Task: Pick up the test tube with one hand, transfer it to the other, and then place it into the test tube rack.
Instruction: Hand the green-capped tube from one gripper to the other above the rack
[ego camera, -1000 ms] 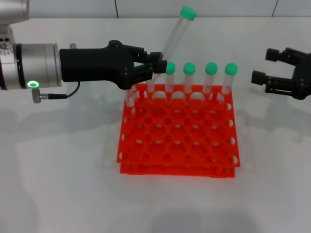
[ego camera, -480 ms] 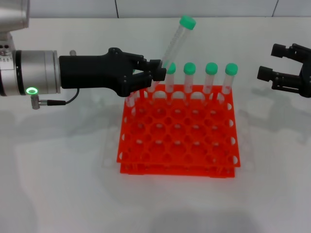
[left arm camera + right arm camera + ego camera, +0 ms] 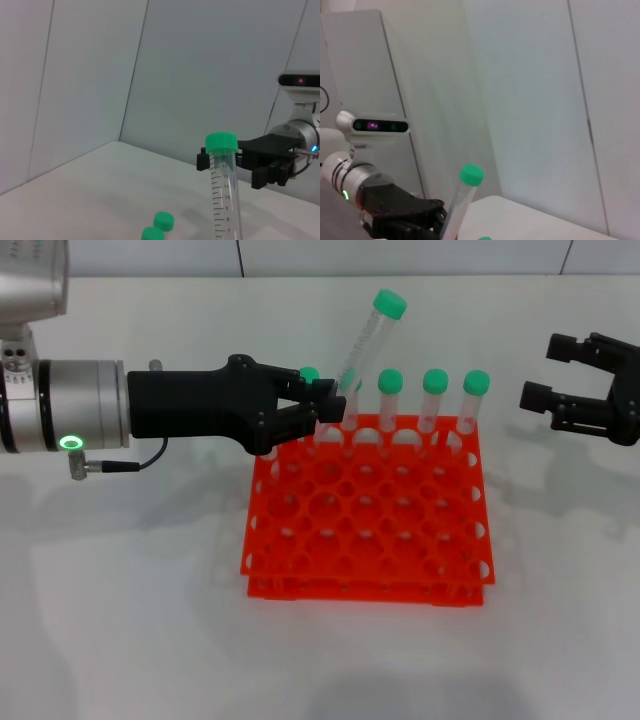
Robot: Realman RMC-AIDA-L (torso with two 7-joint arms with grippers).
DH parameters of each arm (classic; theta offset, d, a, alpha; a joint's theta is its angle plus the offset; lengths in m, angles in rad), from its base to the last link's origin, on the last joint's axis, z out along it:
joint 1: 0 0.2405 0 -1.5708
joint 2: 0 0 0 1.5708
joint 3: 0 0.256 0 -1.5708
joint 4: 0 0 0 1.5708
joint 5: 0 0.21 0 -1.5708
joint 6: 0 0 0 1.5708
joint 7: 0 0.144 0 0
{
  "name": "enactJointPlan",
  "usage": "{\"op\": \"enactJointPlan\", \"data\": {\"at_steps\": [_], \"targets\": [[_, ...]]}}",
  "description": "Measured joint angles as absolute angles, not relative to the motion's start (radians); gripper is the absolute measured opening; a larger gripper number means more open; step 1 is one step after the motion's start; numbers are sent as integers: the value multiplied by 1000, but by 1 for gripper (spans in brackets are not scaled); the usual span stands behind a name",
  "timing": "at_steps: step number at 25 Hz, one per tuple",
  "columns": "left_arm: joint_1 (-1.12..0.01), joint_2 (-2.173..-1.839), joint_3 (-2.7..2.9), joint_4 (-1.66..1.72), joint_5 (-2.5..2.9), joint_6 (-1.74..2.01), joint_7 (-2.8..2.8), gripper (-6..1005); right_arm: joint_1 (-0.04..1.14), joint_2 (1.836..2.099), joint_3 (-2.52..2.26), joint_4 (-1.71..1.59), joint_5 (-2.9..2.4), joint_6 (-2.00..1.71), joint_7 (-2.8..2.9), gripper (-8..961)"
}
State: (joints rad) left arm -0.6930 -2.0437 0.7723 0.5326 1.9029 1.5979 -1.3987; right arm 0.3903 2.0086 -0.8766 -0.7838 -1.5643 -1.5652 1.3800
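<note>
Test tube [image 3: 366, 343] clamped low in left gripper [image 3: 335, 400] above back row of test tube rack [image 3: 366, 515], cap leaning toward right gripper [image 3: 545, 375], open, well apart.

White table [image 3: 130, 620] carrying single item: orange-red test tube rack [image 3: 366, 530], sitting flat near middle, slightly toward far side. Rack resting directly on tabletop, two tiers, grid of round holes facing up. Soft shadows lying on surface beside rack. Pale wall panels standing behind table's far edge.
</note>
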Motion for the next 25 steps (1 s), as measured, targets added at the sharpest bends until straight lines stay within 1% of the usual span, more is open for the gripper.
{"op": "enactJointPlan", "data": {"at_steps": [17,25], "targets": [[-676,-2049,775,529,1903,1593,-1382,199,499,2017,-946,-726,-1536,-1570,1384,813],[-672,-2056,780,528,1904,1593,-1381,200,506,2019,-983,-723,-1490,-1568,1383,808]]}}
